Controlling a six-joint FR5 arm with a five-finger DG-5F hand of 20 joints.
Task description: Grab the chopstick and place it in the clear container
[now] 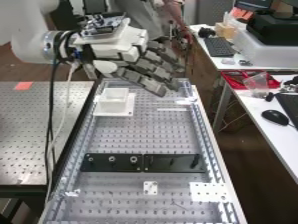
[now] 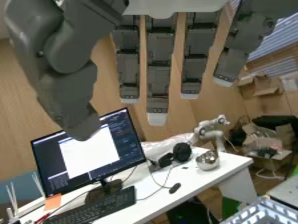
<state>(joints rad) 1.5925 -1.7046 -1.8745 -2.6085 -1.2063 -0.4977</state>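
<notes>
In the high view the hand (image 1: 148, 65) is above the far end of the bench, its fingers partly curled, with nothing held. A small whitish, see-through container (image 1: 113, 101) sits on a white plate at the bench's far left, below the hand and to its left. A thin pale stick, seemingly the chopstick (image 1: 171, 109), lies flat across the perforated surface right of the container, not touching it. In the wrist view the hand (image 2: 159, 65) shows partly curled fingers, with the thumb apart from them.
Black blocks (image 1: 112, 162) cross the middle of the bench (image 1: 120, 186). White perforated plates (image 1: 208, 192) lie nearer. Metal rails line both sides. A side table (image 1: 226, 60) stands at the right, with a red tray (image 1: 241, 80) on it. The wrist view has a monitor (image 2: 90, 150) on a desk.
</notes>
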